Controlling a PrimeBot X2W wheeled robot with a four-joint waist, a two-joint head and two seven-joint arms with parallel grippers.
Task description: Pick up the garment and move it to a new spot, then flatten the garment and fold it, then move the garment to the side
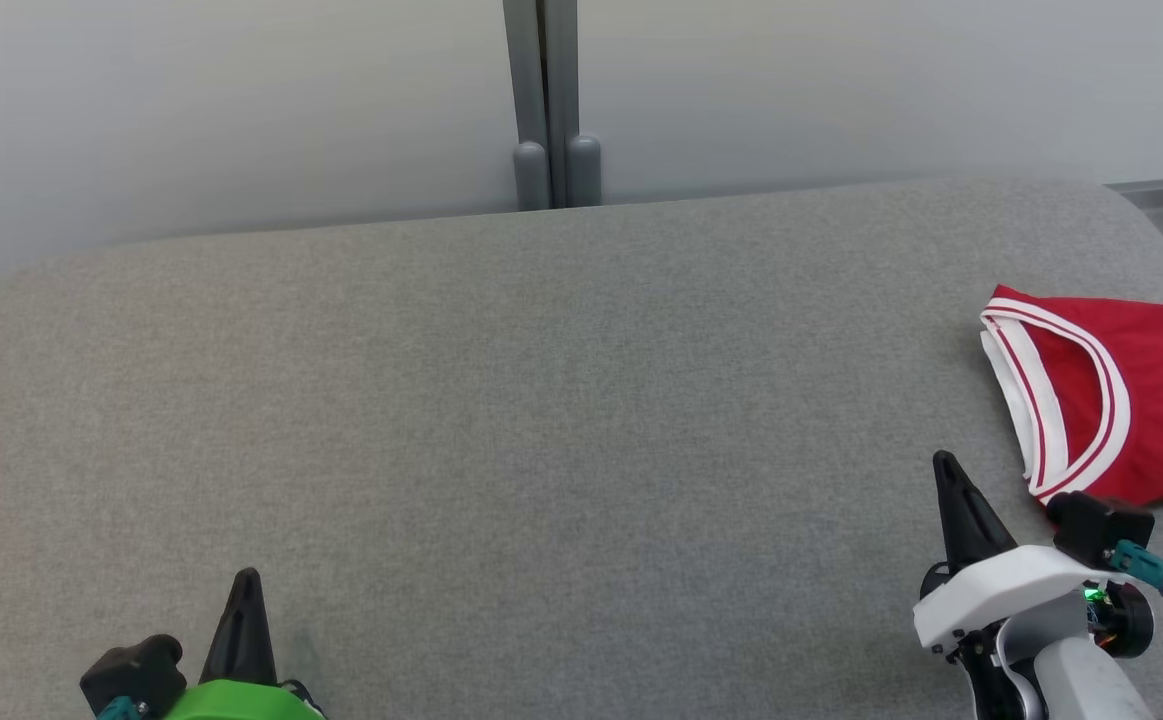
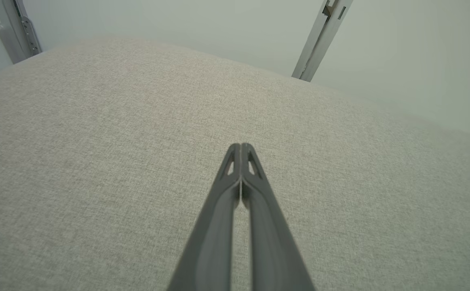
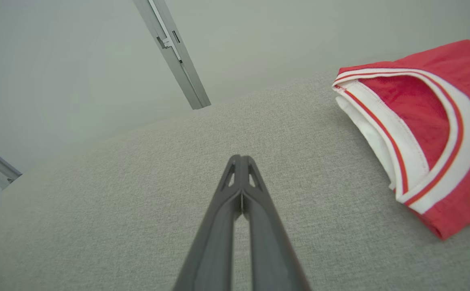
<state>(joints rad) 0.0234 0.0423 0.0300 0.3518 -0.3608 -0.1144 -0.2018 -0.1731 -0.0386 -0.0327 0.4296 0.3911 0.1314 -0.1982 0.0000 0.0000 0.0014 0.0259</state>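
At the lower left, the left fingers [image 1: 241, 625] are pressed together, pinching nothing, over the grey worktop [image 1: 541, 400]. At the lower right, the right fingers [image 1: 961, 510] are also pressed together and empty. Near them, the folded red garment [image 1: 1111, 390] lies by the worktop's right edge.
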